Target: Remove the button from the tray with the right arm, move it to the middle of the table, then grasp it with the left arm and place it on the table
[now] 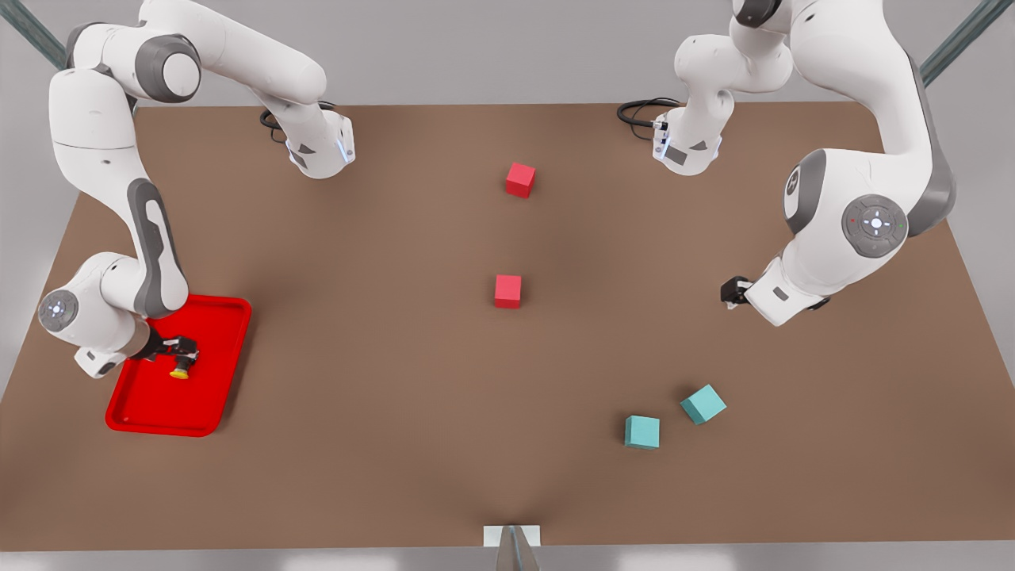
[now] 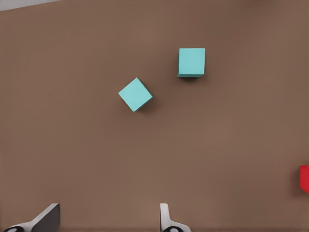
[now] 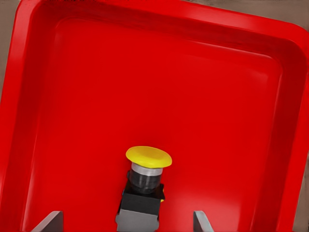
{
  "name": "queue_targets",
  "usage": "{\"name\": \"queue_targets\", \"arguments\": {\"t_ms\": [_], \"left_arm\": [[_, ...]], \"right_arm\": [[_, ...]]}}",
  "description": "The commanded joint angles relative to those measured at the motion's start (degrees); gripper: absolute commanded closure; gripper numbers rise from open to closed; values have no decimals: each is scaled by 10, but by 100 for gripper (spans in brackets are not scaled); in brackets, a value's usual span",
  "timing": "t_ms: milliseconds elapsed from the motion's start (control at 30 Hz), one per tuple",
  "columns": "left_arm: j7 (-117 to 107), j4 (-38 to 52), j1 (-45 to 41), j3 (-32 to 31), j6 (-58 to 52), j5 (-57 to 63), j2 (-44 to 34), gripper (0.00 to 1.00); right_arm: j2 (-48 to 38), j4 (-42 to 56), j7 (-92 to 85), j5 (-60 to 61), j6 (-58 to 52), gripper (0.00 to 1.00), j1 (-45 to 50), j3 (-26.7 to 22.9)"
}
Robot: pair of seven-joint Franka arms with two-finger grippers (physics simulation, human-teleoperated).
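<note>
The button (image 3: pixel 148 157), a yellow domed cap on a black base, rests inside the red tray (image 3: pixel 145 72). My right gripper (image 3: pixel 126 221) is open and low over the tray. Its fingers (image 3: pixel 50 221) stand wide on either side of the button's base without touching it. In the front view the tray (image 1: pixel 182 404) lies at the left of the table (image 1: pixel 381 357), with the right gripper (image 1: pixel 181 349) just above the button (image 1: pixel 181 369). My left gripper (image 1: pixel 733 292) waits open above bare table at the front view's right, its fingertips (image 2: pixel 48 217) holding nothing.
Two teal cubes (image 1: pixel 702 404) (image 1: pixel 641 432) lie near the left gripper, and they also appear as cubes (image 2: pixel 135 94) (image 2: pixel 191 62) in its wrist view. Two red cubes (image 1: pixel 520 179) (image 1: pixel 507 291) sit along the table's middle.
</note>
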Motion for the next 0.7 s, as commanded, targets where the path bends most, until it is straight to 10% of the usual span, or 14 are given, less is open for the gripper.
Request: {"name": "queue_targets", "arguments": {"t_ms": [0, 667], "left_arm": [[-2, 0, 0, 0, 0, 0, 0, 0], [-1, 1, 1, 0, 2, 1, 12, 0]], "right_arm": [[0, 0, 65, -3, 29, 0, 0, 0], [45, 5, 114, -8, -10, 0, 1, -5]]}}
